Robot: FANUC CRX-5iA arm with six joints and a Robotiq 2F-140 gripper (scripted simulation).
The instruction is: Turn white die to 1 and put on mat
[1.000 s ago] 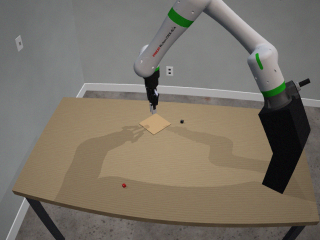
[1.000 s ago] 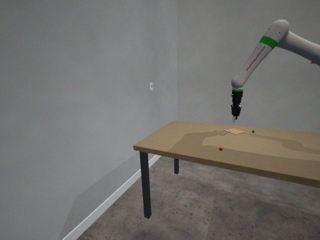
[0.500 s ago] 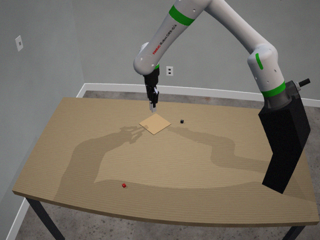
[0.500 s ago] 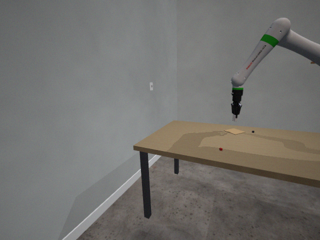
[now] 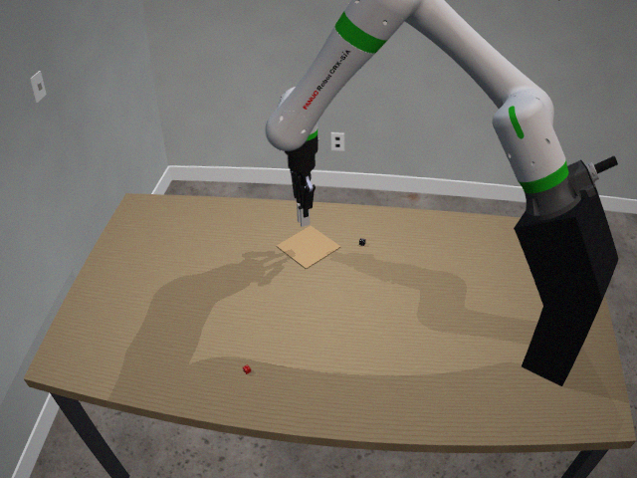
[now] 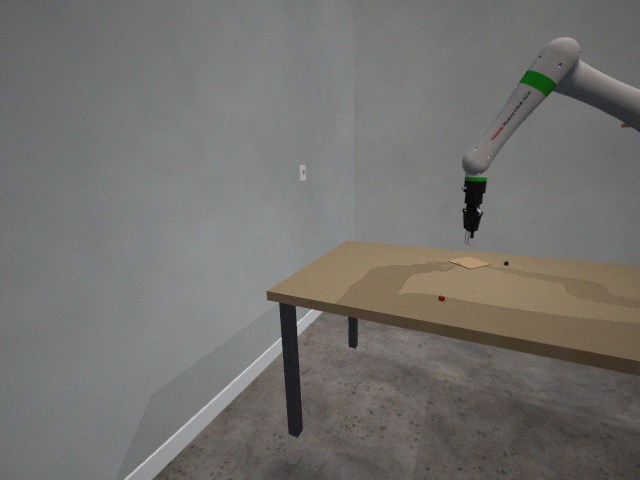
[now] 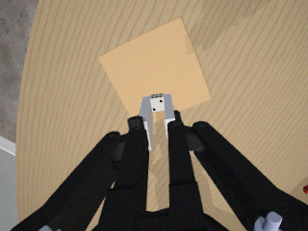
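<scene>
- The arm (image 5: 328, 77) (image 6: 511, 113) carries the lettering "FANUC Robot CRX-5iA" along its pale forearm, the maker's name in red and the rest in black; in the exterior view the same lettering is too small to read surely.
- Green bands ring the arm; its foot stands on a tall black pedestal (image 5: 575, 267).
- The gripper (image 5: 304, 222) (image 6: 467, 241) (image 7: 158, 106) points down, its fingers nearly closed, with the white die (image 7: 157, 105) pinched between the tips.
- The white die is held up off the table (image 5: 334, 329) (image 6: 361, 284) (image 7: 72, 96); the wrist view shows it against the mat (image 5: 309, 247) (image 6: 468, 262) (image 7: 154, 63), near one edge.
- The face turned to the wrist camera bears two pips; a second face, seen at a slant, has several pips too small to count.
- The black die (image 5: 361, 241) (image 6: 506, 263) rests on the table near a corner of the mat, apart from it.
- The red die (image 5: 247, 368) (image 6: 441, 298) (image 7: 306, 190) lies well apart from both; its top number cannot be read.
</scene>
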